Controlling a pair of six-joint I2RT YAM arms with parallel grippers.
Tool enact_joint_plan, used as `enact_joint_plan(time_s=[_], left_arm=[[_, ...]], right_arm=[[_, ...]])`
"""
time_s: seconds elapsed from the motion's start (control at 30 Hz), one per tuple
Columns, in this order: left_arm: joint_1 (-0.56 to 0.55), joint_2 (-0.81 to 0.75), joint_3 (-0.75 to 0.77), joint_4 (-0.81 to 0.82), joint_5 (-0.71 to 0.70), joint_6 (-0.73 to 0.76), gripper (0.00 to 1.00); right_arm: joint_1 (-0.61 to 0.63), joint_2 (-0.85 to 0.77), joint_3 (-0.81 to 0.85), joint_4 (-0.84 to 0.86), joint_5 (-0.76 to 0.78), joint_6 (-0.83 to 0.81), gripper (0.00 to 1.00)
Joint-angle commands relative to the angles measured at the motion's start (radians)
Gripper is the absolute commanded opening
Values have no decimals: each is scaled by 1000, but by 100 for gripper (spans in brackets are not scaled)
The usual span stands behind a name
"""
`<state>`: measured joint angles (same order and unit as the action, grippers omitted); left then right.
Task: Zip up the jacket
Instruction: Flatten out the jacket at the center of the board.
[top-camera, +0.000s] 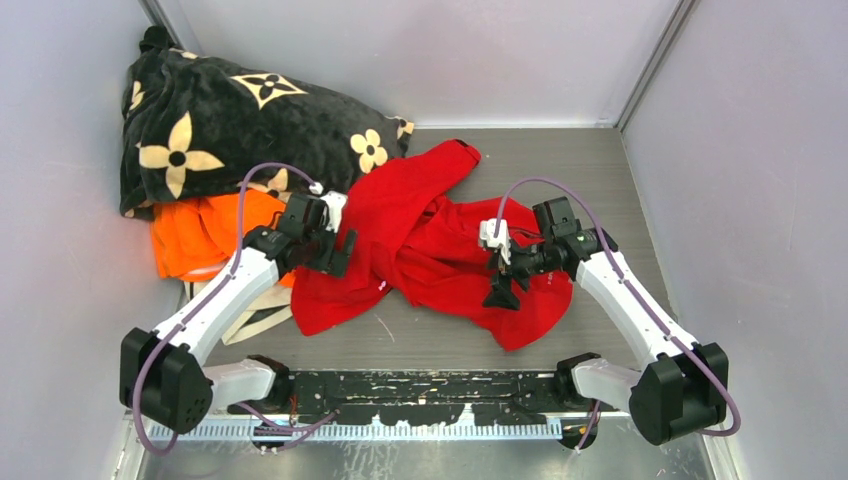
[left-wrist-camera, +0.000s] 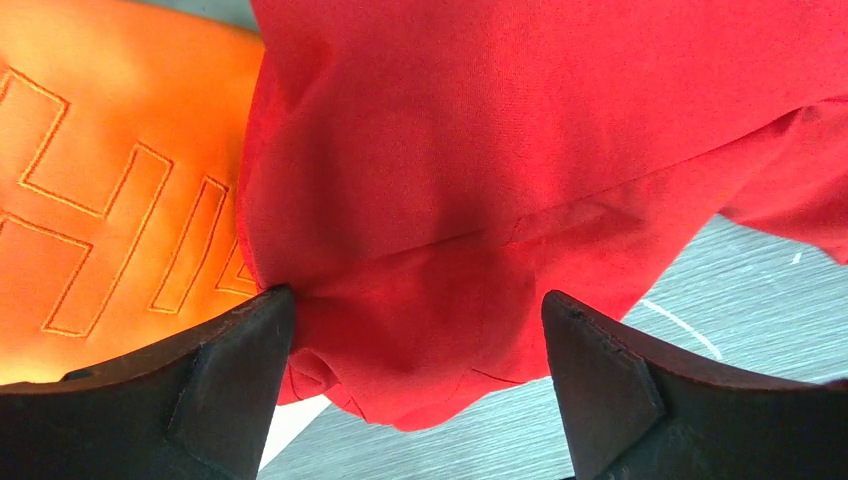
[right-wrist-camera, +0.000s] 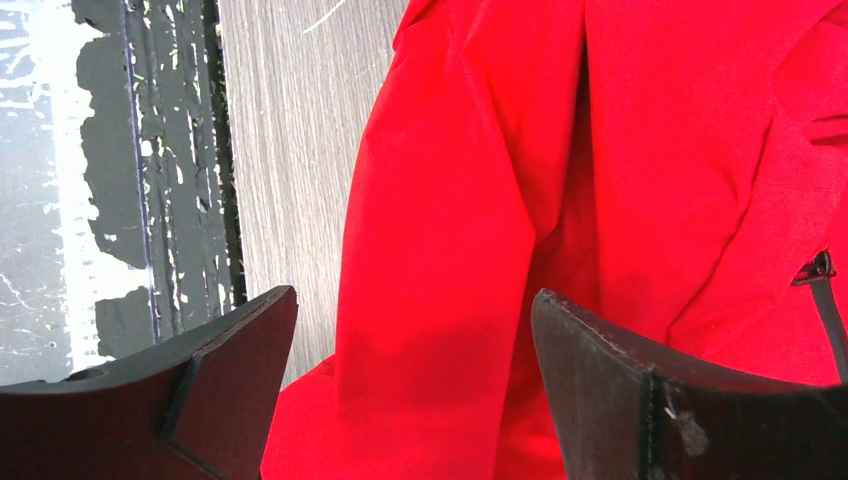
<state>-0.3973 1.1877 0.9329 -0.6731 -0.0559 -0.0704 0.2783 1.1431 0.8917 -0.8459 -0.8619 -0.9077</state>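
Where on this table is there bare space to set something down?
Bare tabletop shows between the red jacket and the arms' base rail, and in the far right corner beyond its sleeve. The far left is crowded: flowered blanket, orange garment.

The jacket is spread across the middle of the worktop, with one sleeve stretched toward the far wall. The blanket is heaped in the far left corner. A second garment is laid just in front of it and partly beneath it, and is overlapped on its right side by the jacket's left edge. The left end effector is held over that left edge, and a fold of the jacket is seen between its fingers. The right end effector is held over the jacket's right part, toward the near side. A strip is fixed along the near edge, between the two arm bases.
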Motion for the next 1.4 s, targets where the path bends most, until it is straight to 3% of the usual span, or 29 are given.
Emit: enact_joint_plan(time_s=[0.0,0.1,0.13,0.17,0.23,0.27,0.33,0.47,0.57,0.73,0.8,0.87,0.97,1.1,1.37], left_arm=[[3,22,40,-59,-53,46,92],[3,29,55,-71,-52,45,86],[2,25,59,-74,-46,47,80],[3,19,63,-75,-29,49,68],[2,8,68,-73,11,48,26],[3,2,69,-74,30,46,11],[3,-15,71,-78,51,44,1],[3,-70,128,-119,174,-31,0],[3,-134,190,-83,351,-149,0],[2,-154,271,207,657,-455,0],[-1,-104,324,297,738,-563,0],[-11,-38,405,347,782,-630,0],[-39,53,507,436,790,-722,0],[-71,136,585,598,730,-858,0],[-112,231,664,779,563,-1014,0]], right_arm=[[2,-1,9,-3,-42,-43,91],[5,0,9,-18,-53,-59,91],[6,-2,9,-21,-55,-63,91],[7,-2,9,-22,-57,-64,91],[10,-1,9,-29,-58,-71,91],[11,-2,9,-32,-58,-74,91],[13,-2,10,-38,-58,-81,91],[14,-5,13,-57,-63,-101,91],[20,-9,19,-83,-87,-136,91],[55,-34,40,-89,-114,-166,91],[79,-43,94,-93,-98,-162,99],[89,-23,194,-113,-102,-135,100],[103,25,381,-168,-86,-89,100],[185,73,564,-123,46,116,100],[297,77,558,115,315,404,100]])
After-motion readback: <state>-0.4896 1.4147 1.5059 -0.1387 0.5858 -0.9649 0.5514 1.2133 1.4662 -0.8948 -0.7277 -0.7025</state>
